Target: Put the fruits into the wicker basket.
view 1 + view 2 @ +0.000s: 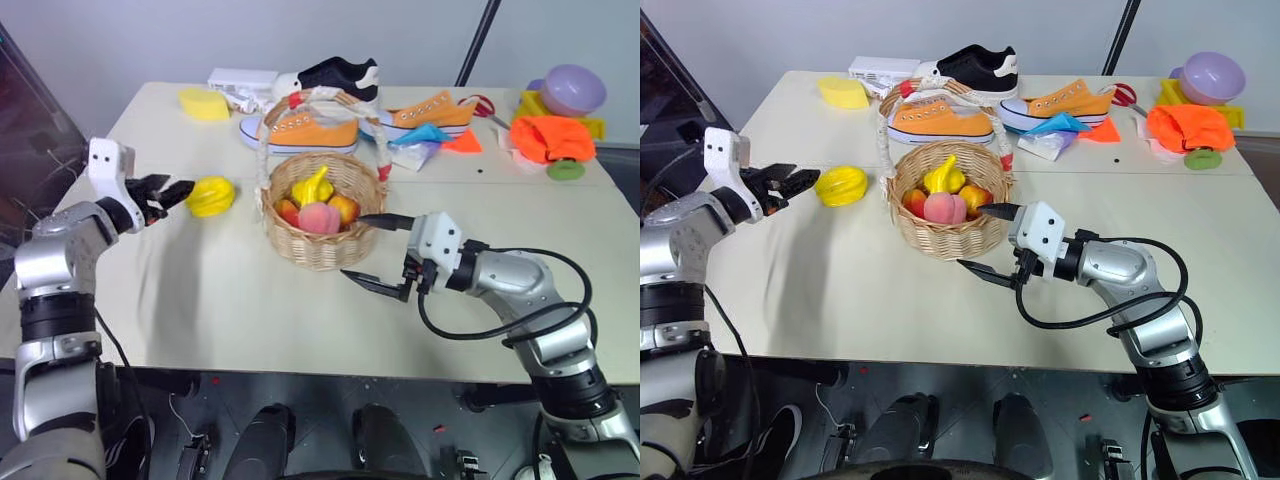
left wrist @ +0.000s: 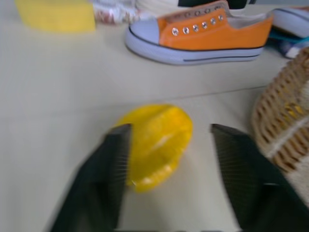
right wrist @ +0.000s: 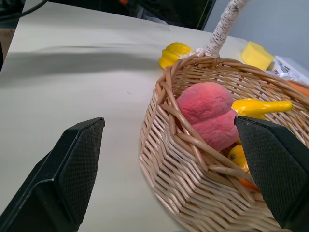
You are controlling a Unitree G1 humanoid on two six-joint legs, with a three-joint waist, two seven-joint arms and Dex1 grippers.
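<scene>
The wicker basket [image 1: 322, 240] stands mid-table and holds a pink peach [image 1: 319, 217], a yellow banana [image 1: 313, 187] and red-yellow apples [image 1: 343, 208]. A yellow ridged fruit [image 1: 211, 196] lies on the table just left of the basket, outside it. My left gripper [image 1: 178, 192] is open, its fingertips at the fruit's left side; in the left wrist view the fruit [image 2: 157, 142] shows between the spread fingers [image 2: 113, 159]. My right gripper [image 1: 358, 247] hangs open at the basket's front right, holding nothing. The right wrist view looks at the basket wall [image 3: 174, 159] and the peach [image 3: 207, 113].
Two orange shoes [image 1: 300, 130] and a black shoe [image 1: 340, 75] lie behind the basket. A flat yellow block [image 1: 203, 103] and a white box [image 1: 242, 80] are at the back left. An orange cloth [image 1: 550, 137], a purple bowl [image 1: 573, 89] and scissors [image 1: 482, 105] are at the back right.
</scene>
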